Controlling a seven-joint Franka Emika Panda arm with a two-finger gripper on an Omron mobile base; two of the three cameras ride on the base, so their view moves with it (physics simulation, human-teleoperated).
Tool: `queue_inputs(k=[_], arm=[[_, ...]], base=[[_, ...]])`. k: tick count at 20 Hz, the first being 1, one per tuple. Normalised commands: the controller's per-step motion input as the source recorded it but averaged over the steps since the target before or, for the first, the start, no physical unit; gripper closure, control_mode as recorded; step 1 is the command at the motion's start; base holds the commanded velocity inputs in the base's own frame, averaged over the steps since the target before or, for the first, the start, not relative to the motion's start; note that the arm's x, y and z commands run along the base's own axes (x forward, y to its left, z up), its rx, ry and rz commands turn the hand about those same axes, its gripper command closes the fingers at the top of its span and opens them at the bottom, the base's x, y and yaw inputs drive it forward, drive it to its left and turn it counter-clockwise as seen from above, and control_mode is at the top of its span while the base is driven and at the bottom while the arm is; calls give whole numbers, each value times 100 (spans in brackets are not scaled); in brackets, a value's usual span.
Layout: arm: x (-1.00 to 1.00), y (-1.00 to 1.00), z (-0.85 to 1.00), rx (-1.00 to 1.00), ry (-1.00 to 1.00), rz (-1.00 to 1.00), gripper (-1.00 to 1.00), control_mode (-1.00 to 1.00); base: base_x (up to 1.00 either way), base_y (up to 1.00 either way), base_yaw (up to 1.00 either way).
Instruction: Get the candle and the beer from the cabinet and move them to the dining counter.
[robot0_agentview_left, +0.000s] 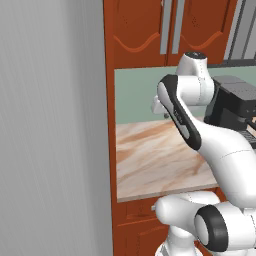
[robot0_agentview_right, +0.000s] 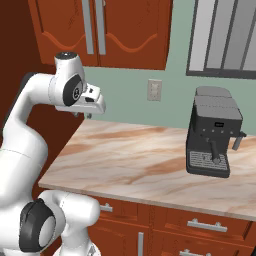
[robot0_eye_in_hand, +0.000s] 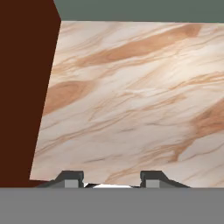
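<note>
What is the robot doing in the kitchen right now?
It isn't holding anything. Its gripper is open and hangs above the marble countertop, near the wall. The cabinet above it has both doors closed, so the candle and beer have not come out yet. A black coffee machine stands on the countertop to the side.

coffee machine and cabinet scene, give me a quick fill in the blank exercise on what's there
1. The cabinet doors above the counter are ____.
2. The black coffee machine stands on the marble ____.
3. The tool hangs over the counter with its fingers apart, holding ____.
4. On the green wall, left of the coffee machine, sits a pale ____.

Missing words: closed; counter; nothing; outlet
</note>
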Motion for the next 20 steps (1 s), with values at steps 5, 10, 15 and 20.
queue_inputs(k=[5,10,15,20], arm=[[-1,0,-1,0,0,0,-100,-100],[-6,-2,-18,0,-17,0,-100,-100],[-25,-13,3,-2,-47,-2,-100,-100],[-21,-2,34,-4,-51,-1,-100,-100]], base=[[0,0,0],[0,0,0],[0,0,0],[0,0,0]])
